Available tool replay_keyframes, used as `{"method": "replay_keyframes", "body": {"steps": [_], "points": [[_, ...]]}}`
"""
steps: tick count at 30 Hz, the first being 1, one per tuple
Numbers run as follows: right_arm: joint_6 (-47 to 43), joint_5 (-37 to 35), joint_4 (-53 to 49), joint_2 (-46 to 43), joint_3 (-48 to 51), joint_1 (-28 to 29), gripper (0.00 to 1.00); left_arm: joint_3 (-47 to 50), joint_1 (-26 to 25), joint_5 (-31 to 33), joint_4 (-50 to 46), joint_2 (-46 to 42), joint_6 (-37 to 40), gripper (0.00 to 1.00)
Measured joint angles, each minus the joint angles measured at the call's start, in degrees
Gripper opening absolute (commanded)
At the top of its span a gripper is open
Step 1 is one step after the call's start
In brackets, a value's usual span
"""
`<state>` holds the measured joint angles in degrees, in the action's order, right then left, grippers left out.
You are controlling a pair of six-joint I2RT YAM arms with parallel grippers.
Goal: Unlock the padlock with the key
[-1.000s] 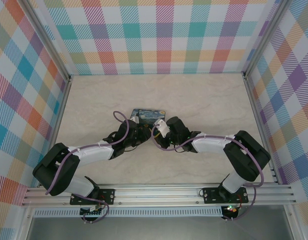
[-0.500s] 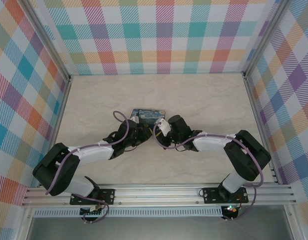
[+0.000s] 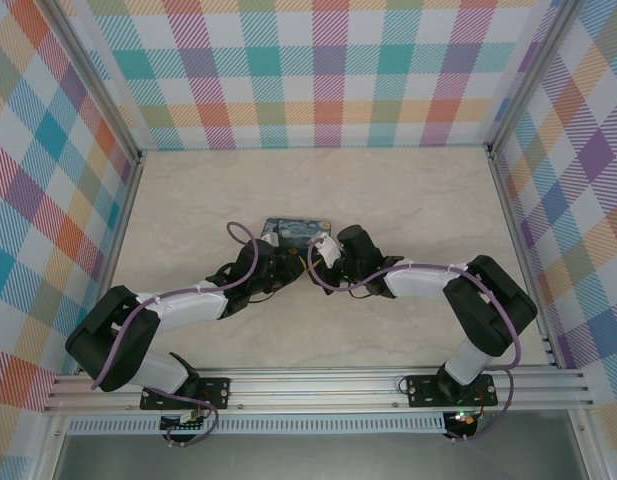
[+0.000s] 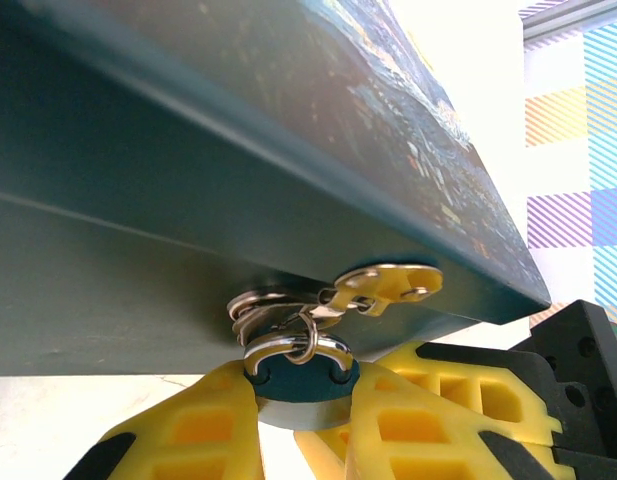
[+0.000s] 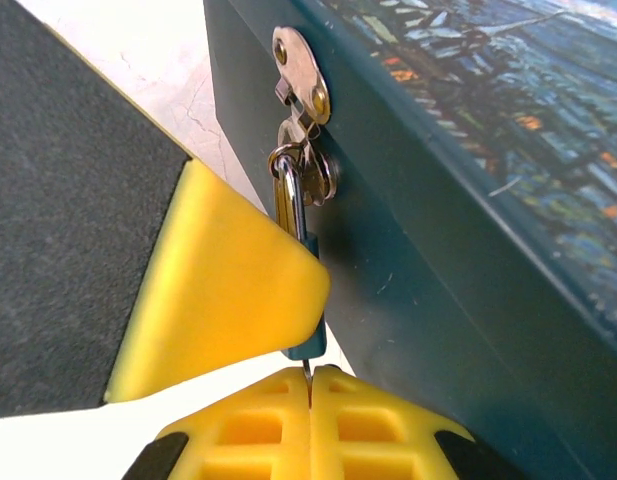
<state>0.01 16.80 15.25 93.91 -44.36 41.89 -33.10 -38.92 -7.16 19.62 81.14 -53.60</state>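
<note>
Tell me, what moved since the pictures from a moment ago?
The right arm's wrist slid a little away from the bases, nearer the painted box. Nothing was visibly grabbed or let go. The left jaws stayed clamped on the blue padlock, and the right jaws stayed shut on the key. The left arm and the box did not move.

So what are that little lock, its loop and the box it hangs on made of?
The padlock body looks like matte blue coated metal, though plastic can't be ruled out. Its shackle is bare polished metal: it mirrors the light. The box has smooth dark teal sides with a faint sheen and a printed painting on top; tin or card, I can't tell.
</note>
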Motion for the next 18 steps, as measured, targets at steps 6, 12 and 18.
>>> {"method": "replay_keyframes", "body": {"steps": [6, 12, 18], "points": [[3.0, 1.1, 2.9, 0.0, 1.1, -0.9, 0.0, -0.2, 0.0, 0.5, 0.2, 0.0, -0.9, 0.15], [8.3, 3.2, 7.9, 0.0, 3.7, -1.7, 0.0, -0.2, 0.0, -0.1, 1.4, 0.7, -2.1, 0.15], [10.5, 2.8, 9.1, -0.1, 5.8, -2.0, 0.0, -0.2, -0.1, -1.6, 3.4, 3.3, -3.2, 0.15]]}}
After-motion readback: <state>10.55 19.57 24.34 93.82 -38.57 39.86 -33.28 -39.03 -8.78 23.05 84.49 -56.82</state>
